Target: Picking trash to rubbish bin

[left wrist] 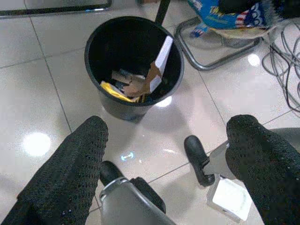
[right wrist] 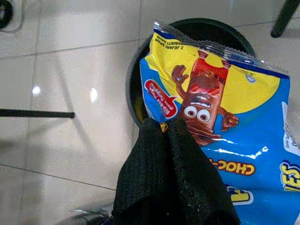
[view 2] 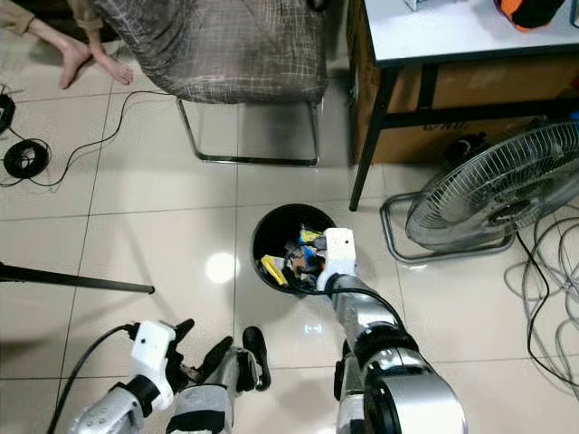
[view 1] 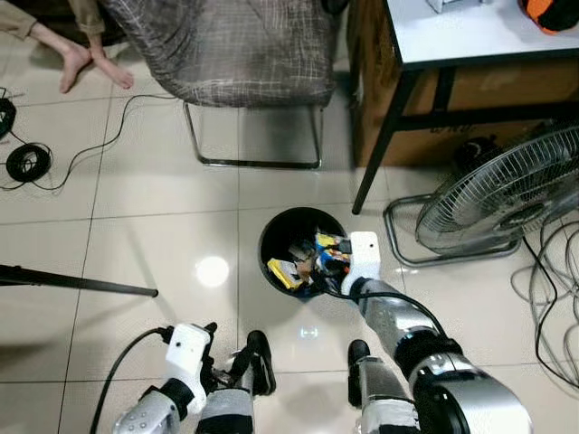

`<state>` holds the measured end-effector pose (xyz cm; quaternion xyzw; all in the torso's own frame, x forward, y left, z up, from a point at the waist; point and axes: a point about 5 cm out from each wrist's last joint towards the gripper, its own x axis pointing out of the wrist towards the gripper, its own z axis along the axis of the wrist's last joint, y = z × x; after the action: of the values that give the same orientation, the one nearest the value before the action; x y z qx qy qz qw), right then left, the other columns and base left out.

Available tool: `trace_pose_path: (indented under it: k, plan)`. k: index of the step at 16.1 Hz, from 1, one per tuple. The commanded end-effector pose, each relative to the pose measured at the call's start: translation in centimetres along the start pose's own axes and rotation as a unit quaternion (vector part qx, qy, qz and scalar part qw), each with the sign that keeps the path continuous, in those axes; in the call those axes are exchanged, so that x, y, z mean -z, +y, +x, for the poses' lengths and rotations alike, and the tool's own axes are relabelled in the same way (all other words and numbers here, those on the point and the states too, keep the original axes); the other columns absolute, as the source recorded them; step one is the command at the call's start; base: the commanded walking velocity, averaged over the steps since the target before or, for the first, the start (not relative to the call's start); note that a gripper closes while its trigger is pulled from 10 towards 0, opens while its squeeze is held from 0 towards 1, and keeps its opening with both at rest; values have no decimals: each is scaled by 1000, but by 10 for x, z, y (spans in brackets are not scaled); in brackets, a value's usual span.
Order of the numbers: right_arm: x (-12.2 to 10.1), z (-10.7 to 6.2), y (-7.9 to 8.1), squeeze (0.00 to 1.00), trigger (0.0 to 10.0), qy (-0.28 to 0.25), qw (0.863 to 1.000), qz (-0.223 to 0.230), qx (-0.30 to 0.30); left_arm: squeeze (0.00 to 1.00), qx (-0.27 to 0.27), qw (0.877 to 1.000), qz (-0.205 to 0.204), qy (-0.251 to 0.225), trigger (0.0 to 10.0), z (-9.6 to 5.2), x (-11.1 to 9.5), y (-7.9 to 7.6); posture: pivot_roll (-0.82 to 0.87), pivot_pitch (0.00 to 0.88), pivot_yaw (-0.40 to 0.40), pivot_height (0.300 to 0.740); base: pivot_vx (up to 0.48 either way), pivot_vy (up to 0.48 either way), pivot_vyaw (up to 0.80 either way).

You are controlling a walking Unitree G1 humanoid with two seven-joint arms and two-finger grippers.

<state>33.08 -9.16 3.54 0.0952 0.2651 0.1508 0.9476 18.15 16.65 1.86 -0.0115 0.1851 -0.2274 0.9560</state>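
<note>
A round black rubbish bin stands on the tiled floor just ahead of me, holding mixed wrappers and card scraps. My right arm reaches forward over its near right rim. There my right gripper is shut on a corner of a blue and yellow snack packet, which hangs above the bin's opening. In the left eye view the packet shows beside the white wrist block. My left gripper hangs low at my left side, near my feet. Its fingers are spread open around nothing, pointing toward the bin.
A grey chair on a metal frame stands beyond the bin. A white-topped table with black legs is at the right, a floor fan and loose cables beside it. A person's feet are far left. A black rod lies left.
</note>
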Motion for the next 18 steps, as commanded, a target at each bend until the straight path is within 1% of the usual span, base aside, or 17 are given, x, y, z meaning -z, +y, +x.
trace_pose_path:
  k: [1,3,4,5,7,8,11,14,16,17,18]
  plan:
    - [10,1,6,0,10000,12,1000,17,-12,67,5,999,-20,34,10000,-12,11,-2,96,381,104,740,0,0,0]
    - [7,3,12,0,10000,6,999,23,-22,71,38,997,-29,55,10000,-19,10,-10,96,381,104,740,0,0,0]
    - [7,3,14,0,10000,5,999,27,-27,71,52,996,-25,67,10000,-23,12,-11,116,376,119,740,0,0,0]
    - [7,3,15,0,10000,5,999,29,-28,67,56,996,-23,73,10000,-25,13,-12,118,376,120,740,0,0,0]
    - [9,4,19,0,10000,3,998,46,-43,71,54,995,-22,83,10000,-31,11,-10,136,387,132,740,0,0,0]
    - [9,4,21,0,10000,-4,996,68,-57,75,55,994,-23,89,10000,-35,10,-11,143,391,136,740,0,0,0]
    - [10,3,23,0,10000,-14,994,86,-73,71,57,993,-27,98,10000,-44,9,-14,174,408,145,740,0,0,0]
    - [5,4,24,0,10000,-27,993,88,-76,71,56,992,-32,108,10000,-53,11,-18,195,419,154,740,0,0,0]
    - [2,4,18,0,10000,-33,995,73,-57,67,54,992,-33,113,10000,-57,10,-18,198,421,156,740,0,0,0]
    - [2,4,18,0,10000,-33,995,73,-57,67,54,992,-33,113,10000,-57,10,-18,198,421,156,740,0,0,0]
    - [0,3,13,0,10000,-37,997,62,-40,63,53,992,-34,114,10000,-59,9,-18,201,422,157,740,0,0,0]
